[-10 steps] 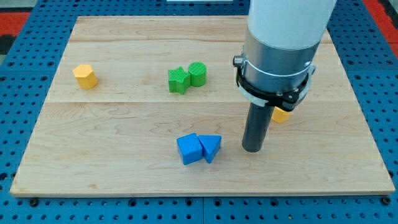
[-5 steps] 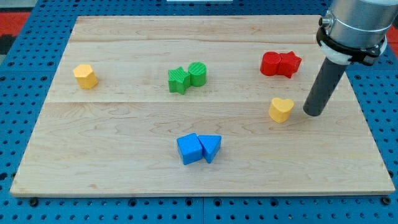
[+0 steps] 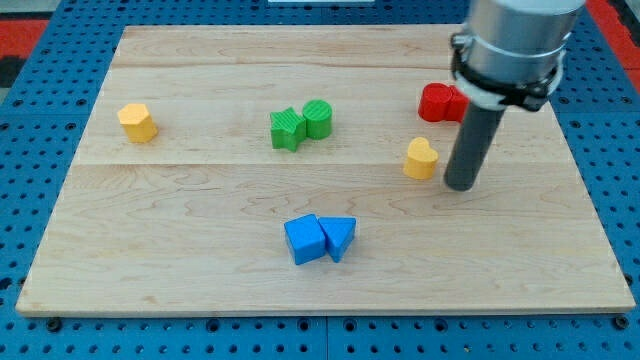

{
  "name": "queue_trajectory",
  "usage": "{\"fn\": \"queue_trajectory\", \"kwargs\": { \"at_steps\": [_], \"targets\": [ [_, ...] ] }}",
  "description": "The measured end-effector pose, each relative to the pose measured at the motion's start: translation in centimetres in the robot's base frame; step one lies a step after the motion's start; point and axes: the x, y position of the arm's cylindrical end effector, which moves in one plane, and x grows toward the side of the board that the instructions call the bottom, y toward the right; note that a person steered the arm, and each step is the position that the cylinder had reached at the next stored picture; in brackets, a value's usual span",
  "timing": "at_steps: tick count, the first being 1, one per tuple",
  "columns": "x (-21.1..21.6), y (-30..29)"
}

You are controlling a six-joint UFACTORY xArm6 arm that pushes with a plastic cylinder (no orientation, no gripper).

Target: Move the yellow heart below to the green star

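Note:
The yellow heart (image 3: pixel 421 158) lies right of the board's middle. My tip (image 3: pixel 460 185) rests on the board just to the heart's right and slightly lower, close to it. The green star (image 3: pixel 287 129) sits left of centre in the upper half, touching a green cylinder (image 3: pixel 318 118) on its right. The heart is well to the right of the star and slightly lower.
Two red blocks (image 3: pixel 438 102) sit above the heart, partly hidden by the rod. A blue cube (image 3: pixel 304 240) and a blue triangle (image 3: pixel 340 237) touch each other near the bottom middle. A yellow hexagon (image 3: pixel 137 122) lies at the left on the wooden board (image 3: pixel 200 200).
My tip swung from the heart's lower left around to its right, then moved left. The yellow heart has slid left and slightly up.

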Motion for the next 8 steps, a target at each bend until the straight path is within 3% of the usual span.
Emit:
{"fn": "queue_trajectory", "kwargs": {
  "at_steps": [1, 2, 3, 5, 6, 8],
  "targets": [
    [-2.1, -0.3],
    [1.3, -8.6],
    [-0.8, -14.9],
    [4.0, -11.3],
    [0.5, -7.5],
    [-4.2, -11.0]
  ]
}}
